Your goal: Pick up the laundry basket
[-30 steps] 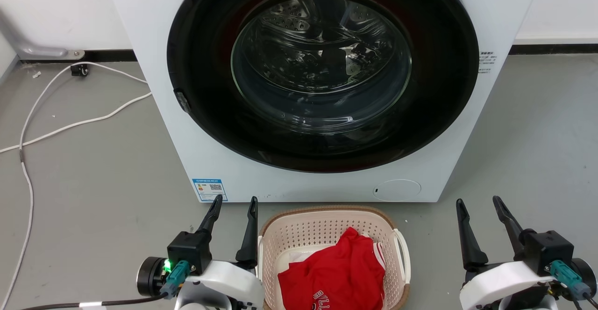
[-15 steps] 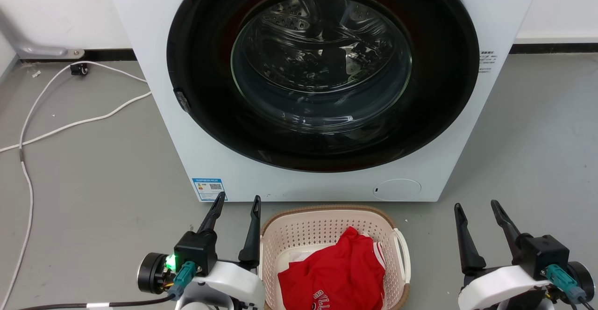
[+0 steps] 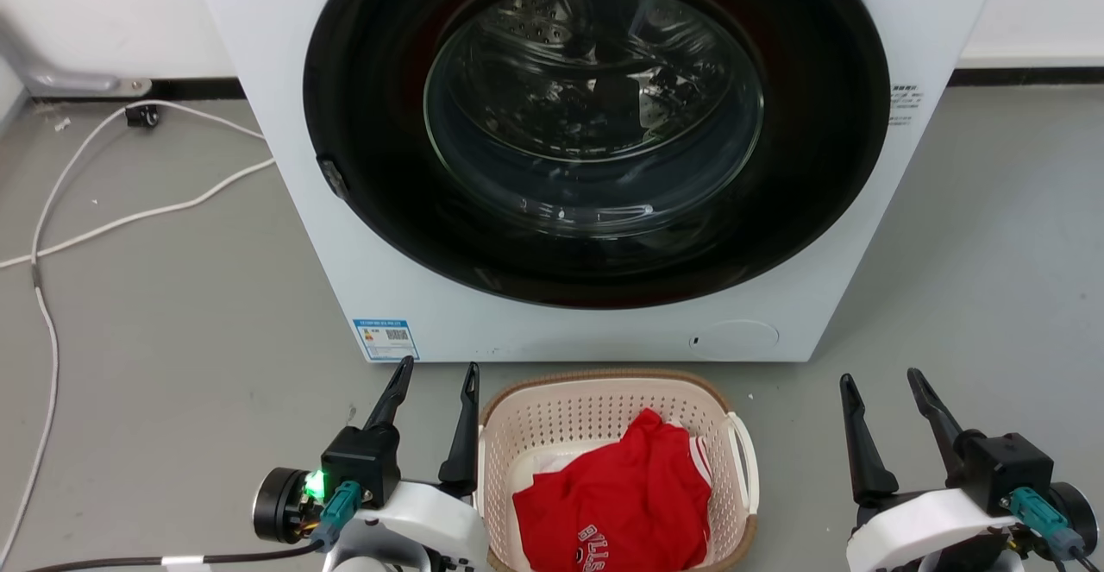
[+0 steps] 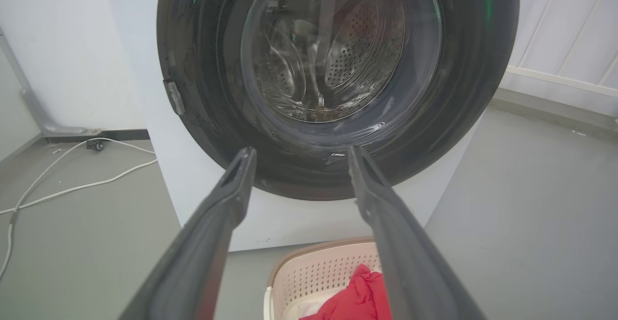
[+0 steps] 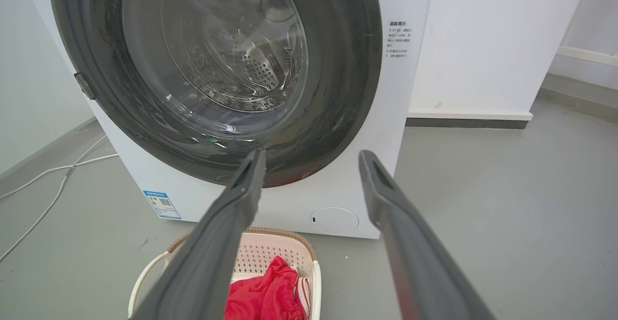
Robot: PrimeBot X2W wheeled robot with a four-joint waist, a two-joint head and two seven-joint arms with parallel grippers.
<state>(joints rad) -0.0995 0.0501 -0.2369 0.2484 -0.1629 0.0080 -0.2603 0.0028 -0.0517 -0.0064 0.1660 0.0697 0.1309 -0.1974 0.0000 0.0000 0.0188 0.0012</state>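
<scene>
The beige perforated plastic laundry basket (image 3: 561,421) stands on the grey floor (image 3: 172,339) between the left hand (image 3: 438,367) and right hand (image 3: 881,377), both spread, empty. Approach step, I think; next both must reach its white handles (image 3: 743,451).

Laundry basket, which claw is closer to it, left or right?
The left claw: it stands right beside the laundry basket's left rim, while the right claw stands well clear of the other side.

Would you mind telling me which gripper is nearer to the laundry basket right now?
Left. The left gripper sits right beside the laundry basket, at its left rim; the right gripper stands off its right side, floor showing between.
</scene>
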